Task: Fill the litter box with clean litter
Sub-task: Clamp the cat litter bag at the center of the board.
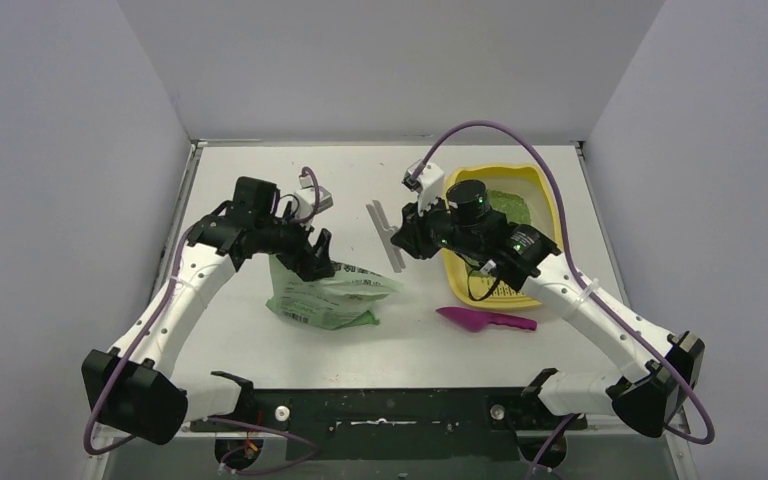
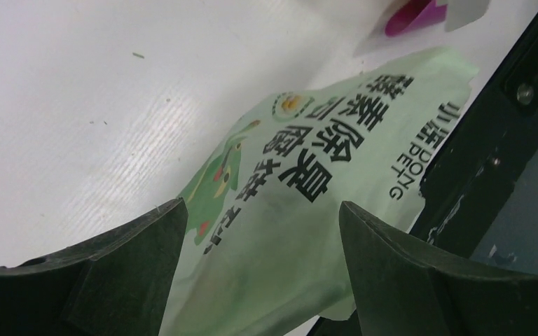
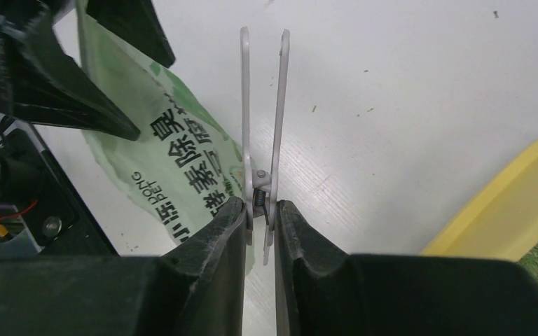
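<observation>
R gripper (image 3: 259,210) pinches grey clip (image 3: 260,183); L gripper (image 2: 259,217) spread wide over green bag (image 2: 301,161); litter (image 1: 515,205) in yellow box (image 1: 538,182).

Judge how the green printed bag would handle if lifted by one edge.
The green bag is probably floppy: it lies crumpled and creased, so it would likely sag from a single grip. It looks partly filled, so it probably has some weight. Its smooth printed film may slip in a shallow pinch.
</observation>
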Tool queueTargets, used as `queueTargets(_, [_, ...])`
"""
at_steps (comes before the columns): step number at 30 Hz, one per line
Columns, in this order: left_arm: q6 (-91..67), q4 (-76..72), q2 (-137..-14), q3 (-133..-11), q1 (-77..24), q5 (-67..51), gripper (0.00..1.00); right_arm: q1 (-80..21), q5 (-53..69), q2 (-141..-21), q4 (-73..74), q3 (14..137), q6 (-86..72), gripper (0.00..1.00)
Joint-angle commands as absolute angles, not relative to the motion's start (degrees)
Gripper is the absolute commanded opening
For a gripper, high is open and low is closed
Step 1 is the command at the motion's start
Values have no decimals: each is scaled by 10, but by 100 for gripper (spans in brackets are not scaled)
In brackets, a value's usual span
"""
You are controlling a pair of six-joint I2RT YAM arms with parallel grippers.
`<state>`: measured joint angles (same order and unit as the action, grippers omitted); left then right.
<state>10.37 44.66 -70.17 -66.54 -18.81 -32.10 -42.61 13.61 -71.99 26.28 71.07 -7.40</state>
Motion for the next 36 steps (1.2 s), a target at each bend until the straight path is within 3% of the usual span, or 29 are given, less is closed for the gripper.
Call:
queueTargets(1, [206,523,-718,-677,-188,-336,78,-429,207,-705,229,727,-89,0])
queueTargets(11, [228,516,-719,-645,-216,-237,74,-429,282,-749,243,749,-68,0])
queueTargets(19, [219,496,-704,-623,-222,-193,42,-429,311,-776,192,743,-68,0])
queueTargets(29, [215,495,-691,-627,-220,-209,15,-435,320,-814,140,742,-73,0])
queueTargets(36, [199,498,-691,-635,-212,-226,16,-437,318,-831,69,729,-109,0])
